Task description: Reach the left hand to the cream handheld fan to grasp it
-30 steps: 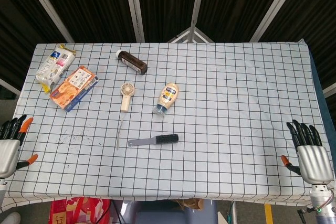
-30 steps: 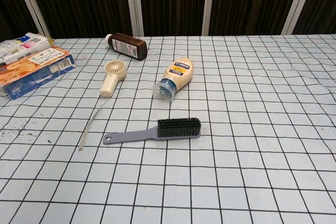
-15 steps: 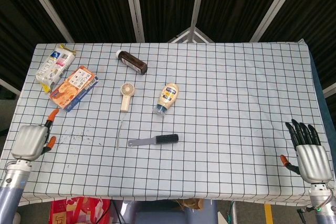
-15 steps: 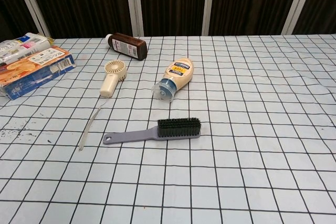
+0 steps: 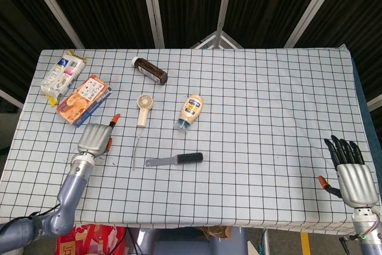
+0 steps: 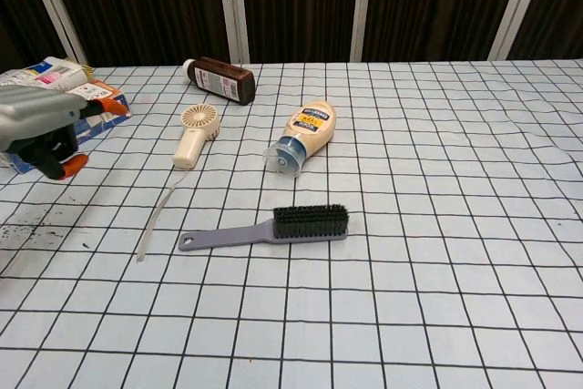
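The cream handheld fan (image 5: 143,108) lies flat left of the table's middle, round head toward the far side and handle toward me; the chest view shows the fan (image 6: 193,134) too. My left hand (image 5: 95,137) hovers over the cloth, down and to the left of the fan and well apart from it. It holds nothing, its back is turned up and an orange-tipped thumb points toward the fan. In the chest view the left hand (image 6: 41,125) enters from the left edge. My right hand (image 5: 352,174) stays at the near right table edge, fingers spread and empty.
An orange box (image 5: 83,98) and a white packet (image 5: 61,76) lie far left. A brown bottle (image 5: 150,70) lies beyond the fan, a mayonnaise bottle (image 5: 190,111) to its right. A thin clear stick (image 5: 136,150) and a grey brush (image 5: 176,160) lie nearer me.
My left hand has swung in from the near left table edge, moving right and forward over the cloth toward the fan. The right hand has hardly moved.
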Controlling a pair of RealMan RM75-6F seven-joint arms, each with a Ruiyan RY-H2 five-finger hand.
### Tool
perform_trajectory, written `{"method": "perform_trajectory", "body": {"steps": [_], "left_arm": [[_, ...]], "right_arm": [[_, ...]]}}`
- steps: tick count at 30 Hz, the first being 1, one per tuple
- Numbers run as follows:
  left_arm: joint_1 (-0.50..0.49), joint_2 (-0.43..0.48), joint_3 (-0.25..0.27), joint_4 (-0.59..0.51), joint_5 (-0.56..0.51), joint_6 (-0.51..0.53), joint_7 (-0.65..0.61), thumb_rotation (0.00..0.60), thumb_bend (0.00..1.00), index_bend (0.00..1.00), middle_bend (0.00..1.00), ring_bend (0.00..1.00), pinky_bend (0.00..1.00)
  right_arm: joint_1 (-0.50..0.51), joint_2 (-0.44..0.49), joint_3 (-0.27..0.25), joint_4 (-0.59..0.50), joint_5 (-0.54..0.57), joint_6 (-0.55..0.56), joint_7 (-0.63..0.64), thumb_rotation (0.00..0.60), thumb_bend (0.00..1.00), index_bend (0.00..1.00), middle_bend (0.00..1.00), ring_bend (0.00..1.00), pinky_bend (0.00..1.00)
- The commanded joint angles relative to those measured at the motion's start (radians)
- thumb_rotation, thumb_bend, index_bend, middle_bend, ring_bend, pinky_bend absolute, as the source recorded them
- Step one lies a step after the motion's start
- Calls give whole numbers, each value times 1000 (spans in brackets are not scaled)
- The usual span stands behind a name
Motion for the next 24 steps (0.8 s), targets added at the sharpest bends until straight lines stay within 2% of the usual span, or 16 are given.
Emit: {"method": "perform_trajectory", "body": {"steps": [1,11,24], "left_arm": [[-72,-71,-25,59,-90,-6,68,600,709,8,885,779,809],[-185,-190,-43,190,-220,-1,128,600,711,37,889,781,812],[-242,-239,-31,279,-262,-6,117,600,711,27,889,781,811]], "right_arm": [[1,1,-1,1,-1,-1,3,600,280,0,0,0,0],[3,5,-3,6,-4,-5,21,600,279,0,0,0,0],[5,9,-5,9,-8,-7,33,600,279,0,0,0,0]]}}
